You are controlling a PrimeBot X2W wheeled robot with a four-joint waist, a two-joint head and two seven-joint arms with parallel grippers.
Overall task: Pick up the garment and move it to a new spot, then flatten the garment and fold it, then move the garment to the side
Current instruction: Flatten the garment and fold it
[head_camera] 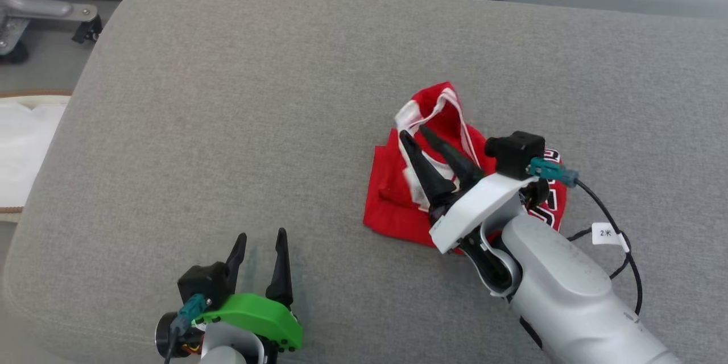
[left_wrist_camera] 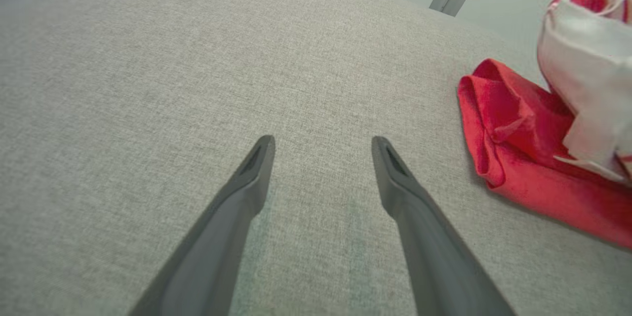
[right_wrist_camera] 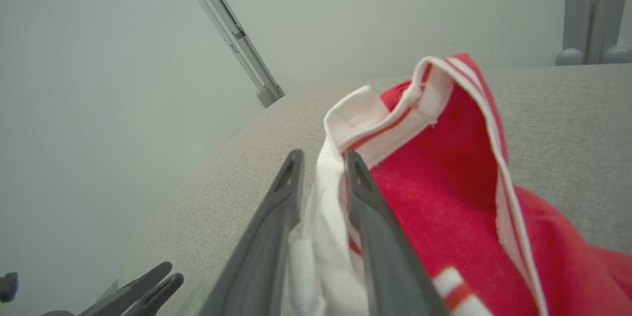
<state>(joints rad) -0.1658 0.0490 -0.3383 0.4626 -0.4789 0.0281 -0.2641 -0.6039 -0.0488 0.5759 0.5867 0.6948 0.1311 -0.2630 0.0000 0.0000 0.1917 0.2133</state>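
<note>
Stood watching this one, and I'd say the job was nowhere near done. The red garment [head_camera: 392, 199] lay in a crumpled heap right of the middle of the grey cushion [head_camera: 227, 96], with one white-trimmed edge poking up. Whether that was its new spot, no idea. It wasn't flat and it wasn't folded, so by my reckoning the flattening, the fold and the shove to the side were all left to do.

The right gripper [head_camera: 414, 133] was down in the heap with its fingers either side of that white trim. They had a narrow gap between them, and I honestly couldn't tell if they were pinching the cloth or just sitting around it. The left gripper [head_camera: 261, 234] was well off to the left, jaws spread wide with nothing between them.

The views helped in different ways:
- **Head view:** the whole layout, plus a wheeled metal frame [head_camera: 34, 11] beyond the far corner.
- **Right wrist view:** the white band running between the fingers, which the head view barely showed.
- **Left wrist view:** bare cushion between the open fingers and the rolled near edge of the garment off to one side.
</note>
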